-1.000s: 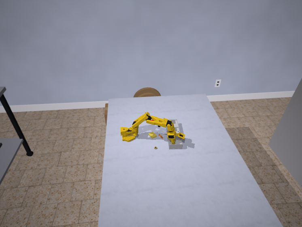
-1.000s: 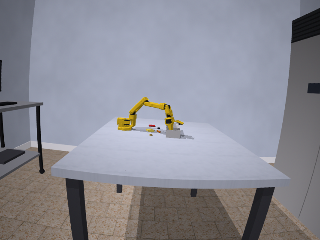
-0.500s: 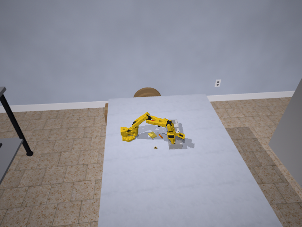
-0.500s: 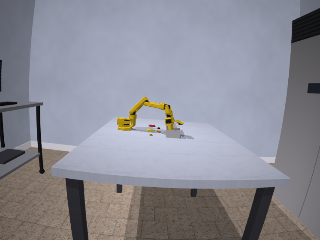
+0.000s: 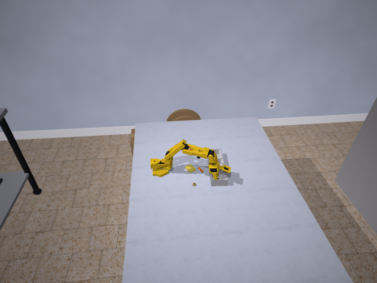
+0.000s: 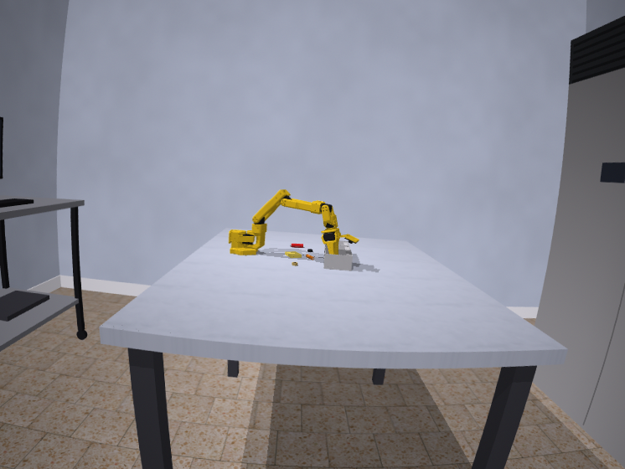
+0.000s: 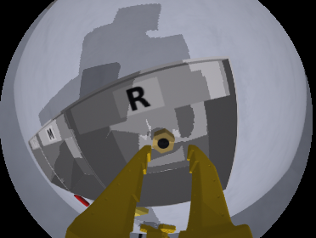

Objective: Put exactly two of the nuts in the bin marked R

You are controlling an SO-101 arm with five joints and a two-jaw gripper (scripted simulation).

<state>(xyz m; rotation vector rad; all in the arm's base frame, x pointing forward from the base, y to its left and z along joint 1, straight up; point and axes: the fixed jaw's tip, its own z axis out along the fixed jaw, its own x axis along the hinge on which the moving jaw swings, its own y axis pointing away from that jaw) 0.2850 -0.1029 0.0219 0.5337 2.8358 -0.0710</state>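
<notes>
The grey bin marked R (image 7: 141, 130) fills the wrist view; it also shows in the top view (image 5: 219, 180) and the exterior view (image 6: 338, 261). My gripper (image 7: 168, 154) points down over this bin, with its fingers a little apart. A brass nut (image 7: 164, 143) shows inside bin R just beyond the fingertips, narrower than the gap, with neither finger touching it. A second brass nut (image 5: 193, 184) lies on the table in front of the arm, left of the bin; it also shows in the exterior view (image 6: 294, 263).
A bin marked M (image 7: 51, 132) stands next to bin R. A flat yellow piece (image 5: 190, 168) and a small orange part (image 5: 200, 169) lie between the arm's base and the bins. A red part (image 6: 297, 244) lies further back.
</notes>
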